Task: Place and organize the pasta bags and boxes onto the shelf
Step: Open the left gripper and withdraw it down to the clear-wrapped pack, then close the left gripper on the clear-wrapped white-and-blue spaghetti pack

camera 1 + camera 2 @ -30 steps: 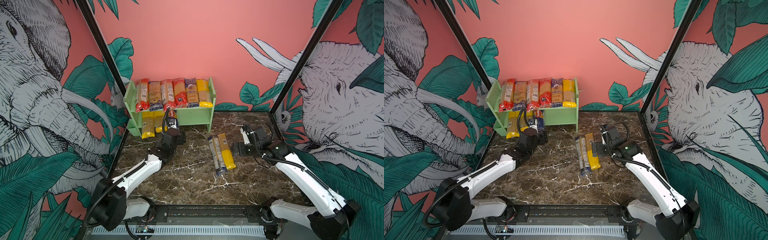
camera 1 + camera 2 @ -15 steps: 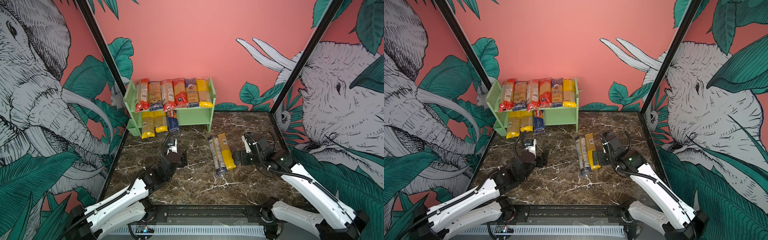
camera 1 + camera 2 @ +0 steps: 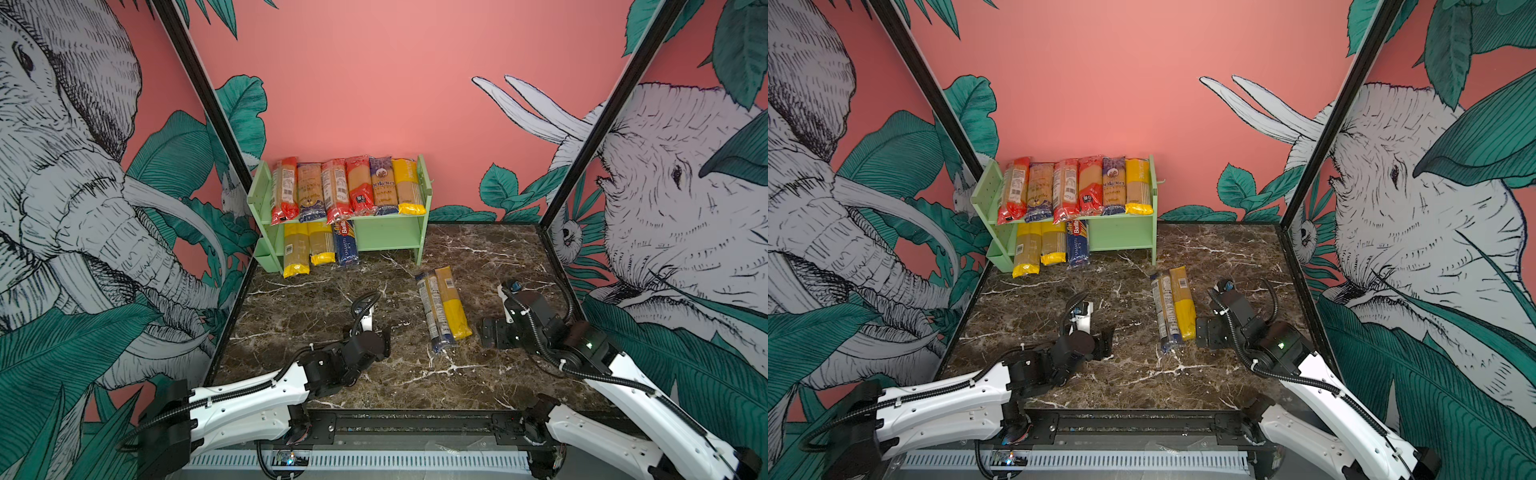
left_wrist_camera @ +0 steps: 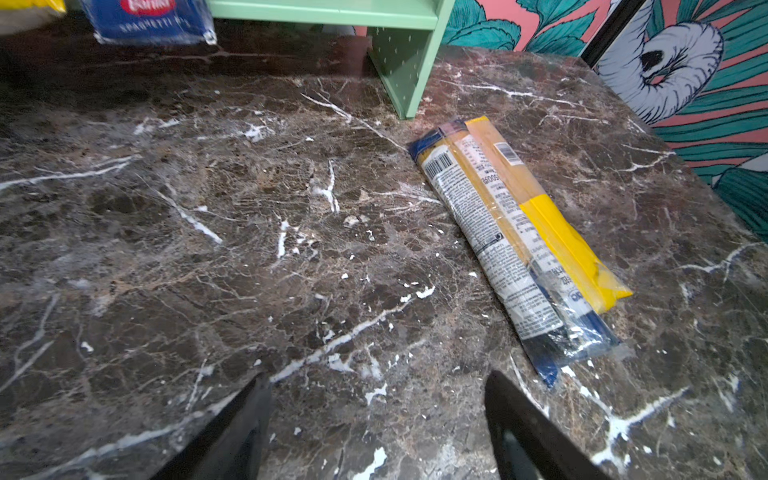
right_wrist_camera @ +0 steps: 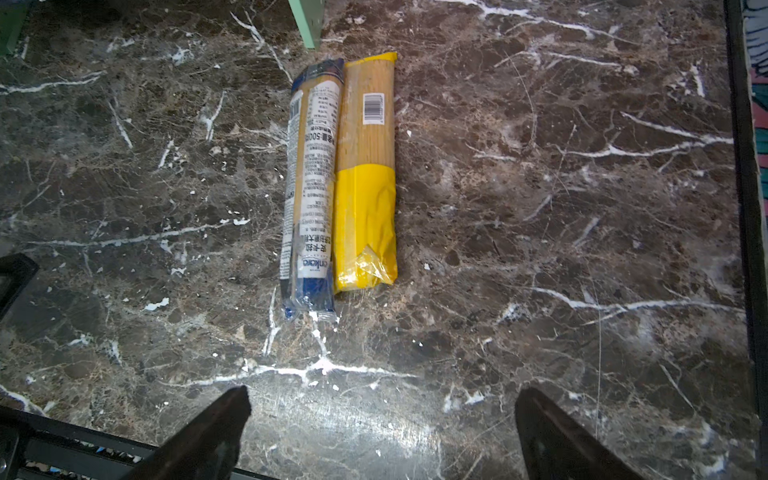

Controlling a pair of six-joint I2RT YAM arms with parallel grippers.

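Shelf [image 3: 386, 235] stands at back-left of the table [image 3: 291, 316], against the pink wall. Top board: six packs [image 3: 347, 189] side by side, filling it from side panel to side panel. Their front ends hang a bit over the front edge. Lower board: two yellow packs [image 3: 296, 249] and the Barilla pack [image 3: 345, 245] on the left part. All three stick out past the front edge, the leftmost one the most. The right part of the lower board is bare green.

Two more packs lie on the marble, right of centre, touching along their long sides: blue-end pack [image 3: 432, 311] on the left, yellow-end pack [image 3: 451, 305] on the right. Their far ends point toward the shelf's right leg, near it but apart.

R gripper [image 5: 382, 392]: fingers wide, nothing btw them. It is just beside the near end of the yellow-end pack, on its right, not touching. Its wrist is near the right table edge.

L gripper [image 4: 378, 378]: fingers fairly wide, holding nothing. It is left of the blue-end pack, well apart. There is bare marble btw them, and also from this gripper up to the shelf front.
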